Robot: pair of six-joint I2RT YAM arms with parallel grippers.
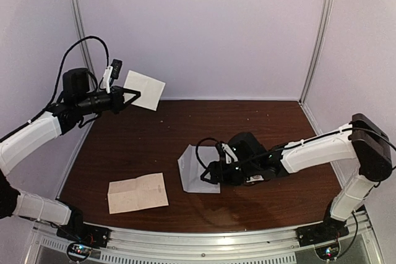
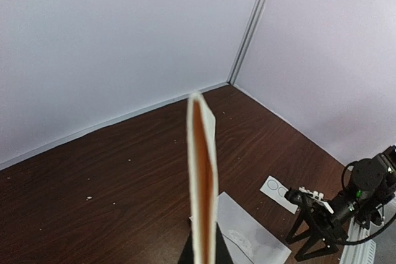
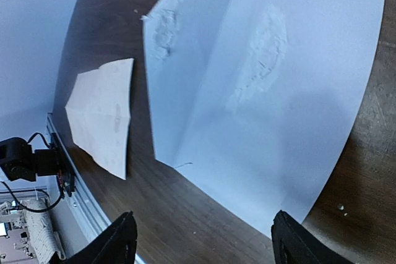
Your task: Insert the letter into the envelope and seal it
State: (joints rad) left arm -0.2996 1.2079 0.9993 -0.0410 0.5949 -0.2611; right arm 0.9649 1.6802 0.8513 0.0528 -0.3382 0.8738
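Right fingers (image 1: 209, 175) wide above the envelope (image 1: 190, 166); left fingers (image 1: 125, 98) clamped on the folded sheet (image 1: 145, 89), held high.
The envelope lies flat on the bench (image 1: 260, 128). Its flap already lies open, clear of the pocket; I should bring my right gripper up to take hold of the sheet. Whether that pocket is open I cannot tell; my left wrist sees the sheet only edge-on.

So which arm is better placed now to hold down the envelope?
Probably the right arm. The right gripper, open, hovers just over the envelope; the left gripper is shut on a folded paper, raised far from it.
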